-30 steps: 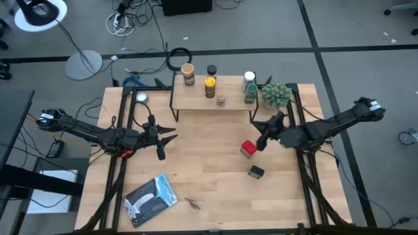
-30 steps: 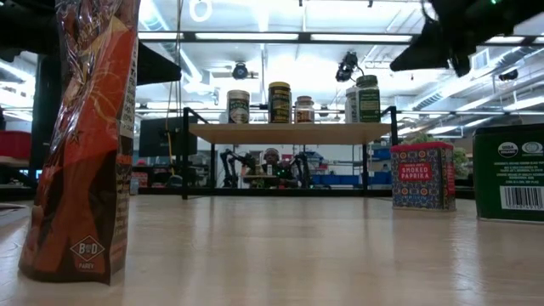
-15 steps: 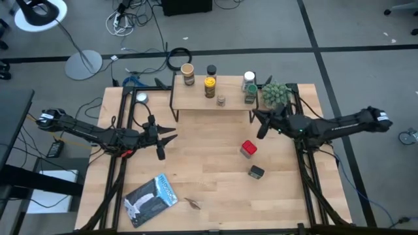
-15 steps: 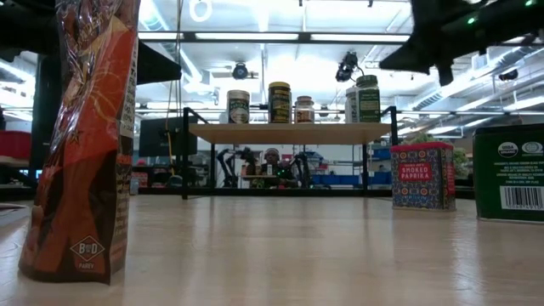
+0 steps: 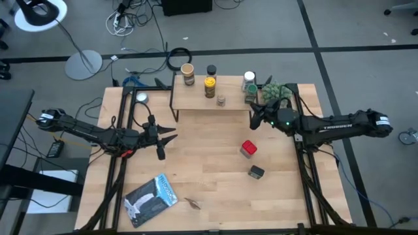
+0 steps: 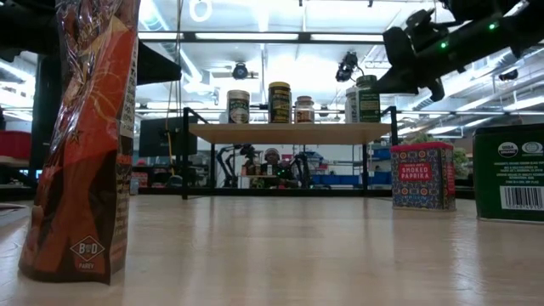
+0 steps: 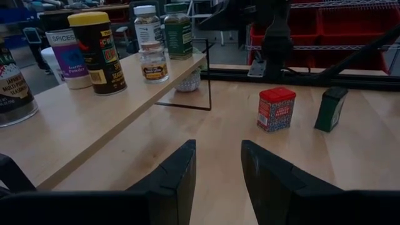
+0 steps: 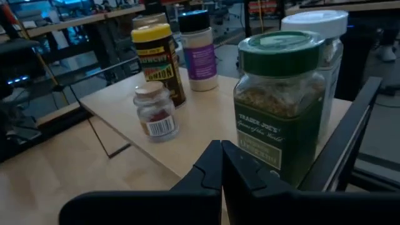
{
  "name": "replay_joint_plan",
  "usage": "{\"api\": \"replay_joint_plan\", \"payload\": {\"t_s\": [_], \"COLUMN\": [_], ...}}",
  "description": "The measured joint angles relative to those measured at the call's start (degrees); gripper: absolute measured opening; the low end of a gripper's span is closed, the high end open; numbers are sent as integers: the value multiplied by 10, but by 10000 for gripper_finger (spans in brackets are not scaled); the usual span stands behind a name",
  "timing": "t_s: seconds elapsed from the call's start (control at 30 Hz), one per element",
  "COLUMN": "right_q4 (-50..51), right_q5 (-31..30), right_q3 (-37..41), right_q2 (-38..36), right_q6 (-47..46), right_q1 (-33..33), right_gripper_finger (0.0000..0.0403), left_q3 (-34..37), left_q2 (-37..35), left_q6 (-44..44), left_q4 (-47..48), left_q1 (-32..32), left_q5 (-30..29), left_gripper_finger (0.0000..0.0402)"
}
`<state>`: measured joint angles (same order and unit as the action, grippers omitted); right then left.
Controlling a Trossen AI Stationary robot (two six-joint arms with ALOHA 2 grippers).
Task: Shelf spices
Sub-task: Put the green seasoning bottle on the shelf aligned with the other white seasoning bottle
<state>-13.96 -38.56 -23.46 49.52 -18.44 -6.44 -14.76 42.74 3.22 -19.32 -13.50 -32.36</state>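
Six spice jars stand on the shelf [image 5: 212, 96] in the high view; the red tin [image 5: 247, 149] and green tin [image 5: 256, 172] sit on the table [image 5: 209, 189] below it. The right tool [image 5: 255, 119] hovers by the shelf's right end, the left tool [image 5: 163, 138] waits over the table's left side. In the low view the right tool [image 6: 399, 55] hangs above the tins. The left wrist view shows the left tool [image 7: 217, 169] with fingers apart, holding nothing. In the right wrist view the right tool [image 8: 222, 164] is pressed together, empty, near the green-lidded jar [image 8: 280, 94].
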Motion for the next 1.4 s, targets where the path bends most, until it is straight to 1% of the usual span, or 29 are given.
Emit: {"api": "replay_joint_plan", "payload": {"t_s": [0.43,0.83,1.0,1.4], "right_q4": [13,13,13,11], "right_q5": [2,10,36,43], "right_q3": [0,0,0,0], "right_q2": [1,1,1,1], "right_q6": [0,1,0,1], "right_q1": [-45,-72,-77,-77], "right_gripper_finger": [0,0,0,0], "left_q3": [0,0,0,0], "left_q2": [0,0,0,0], "left_q6": [0,-1,-2,-2], "left_q4": [0,0,0,0], "left_q1": [0,0,0,0], "left_q5": [0,0,0,0], "left_gripper_finger": [131,131,131,131]}}
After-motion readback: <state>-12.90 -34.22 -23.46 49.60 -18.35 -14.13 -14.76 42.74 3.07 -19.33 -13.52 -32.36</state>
